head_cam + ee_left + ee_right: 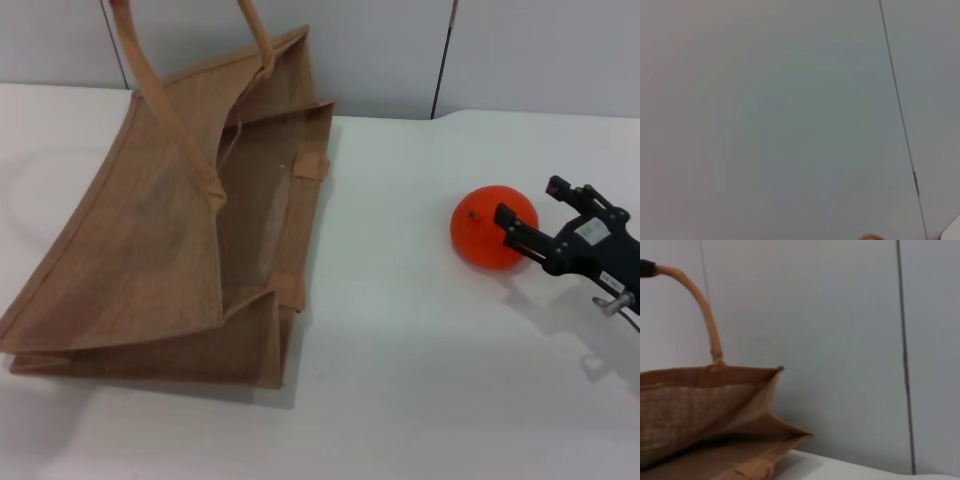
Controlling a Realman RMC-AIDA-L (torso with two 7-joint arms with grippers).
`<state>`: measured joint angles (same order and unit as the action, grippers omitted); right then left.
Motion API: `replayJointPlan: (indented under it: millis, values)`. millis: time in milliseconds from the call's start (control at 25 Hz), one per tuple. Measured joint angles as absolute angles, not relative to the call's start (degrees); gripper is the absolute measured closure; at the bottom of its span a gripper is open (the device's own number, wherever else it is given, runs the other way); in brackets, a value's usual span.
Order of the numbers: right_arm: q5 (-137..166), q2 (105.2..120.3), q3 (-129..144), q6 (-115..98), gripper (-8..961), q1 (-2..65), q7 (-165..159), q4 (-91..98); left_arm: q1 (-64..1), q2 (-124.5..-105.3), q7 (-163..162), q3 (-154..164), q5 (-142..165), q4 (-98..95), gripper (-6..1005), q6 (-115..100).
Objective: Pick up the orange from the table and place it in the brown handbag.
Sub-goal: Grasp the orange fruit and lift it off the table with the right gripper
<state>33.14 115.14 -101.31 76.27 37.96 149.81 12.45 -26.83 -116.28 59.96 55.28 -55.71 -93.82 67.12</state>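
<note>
The orange (482, 235) rests on the white table (400, 380) at the right. My right gripper (526, 202) is open right at the orange. One finger reaches across the fruit's top and the other stands off its far right side. The brown handbag (150, 250) lies on its side at the left, with its mouth gaping toward the middle of the table. One handle (165, 100) rises out of the head view's top. In the right wrist view a handle (702, 305) arches up to a dark part (646, 268) at the picture's edge, which may be my left gripper.
A grey panelled wall (400, 50) stands right behind the table. Bare tabletop lies between the bag's mouth and the orange. The left wrist view shows only wall and a sliver of tan (870, 237) at its edge.
</note>
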Motion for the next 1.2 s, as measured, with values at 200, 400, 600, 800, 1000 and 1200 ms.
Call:
replayJointPlan:
  millis: [200,400,600,800,1000,1200]
  values:
    - [33.14,114.60,-98.24,76.12,65,37.95,147.01,10.48,-26.90,-116.28,59.94,55.28,-55.70,-94.36,873,67.65]
    - [33.14,114.59,-97.47,72.58,66,38.04,146.91,9.94,-27.01,-116.28,59.87,55.28,-55.79,-94.45,873,68.30]
    - [33.14,114.76,-97.43,70.51,67,38.40,147.07,9.92,-27.07,-116.28,59.42,55.28,-55.93,-94.77,873,68.50]
    - [33.13,115.11,-96.29,68.12,68,38.55,147.07,8.88,-27.08,-116.27,59.26,55.55,-55.78,-95.14,874,68.50]
    - [33.13,115.69,-94.82,68.06,68,38.76,146.87,7.62,-27.17,-116.28,59.22,55.45,-55.67,-95.17,874,68.62]
    - [33.13,115.82,-92.99,66.04,69,40.31,146.86,7.18,-27.56,-116.28,59.03,55.30,-55.63,-95.19,874,68.91]
